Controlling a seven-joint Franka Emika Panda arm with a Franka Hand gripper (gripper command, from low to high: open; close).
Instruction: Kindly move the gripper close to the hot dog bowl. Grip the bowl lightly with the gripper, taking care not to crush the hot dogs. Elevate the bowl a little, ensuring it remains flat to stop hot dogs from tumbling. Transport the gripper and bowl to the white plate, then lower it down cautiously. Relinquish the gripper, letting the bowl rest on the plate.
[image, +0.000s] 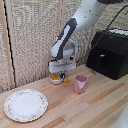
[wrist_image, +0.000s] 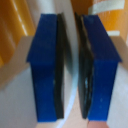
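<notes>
A white and grey arm (image: 75, 25) carries a white hand (image: 62, 74) with deep blue, black-lined fingers (wrist_image: 47, 70) over a white bowl (image: 56, 79) of yellow-orange pieces (image: 54, 76). A pink cup (image: 80, 83) and a white plate (image: 25, 105) with a faint brownish patterned rim sit on the pale wood-grain table (image: 95, 107). A black appliance (image: 108, 52) stands against beige woven panels (image: 32, 35).
</notes>
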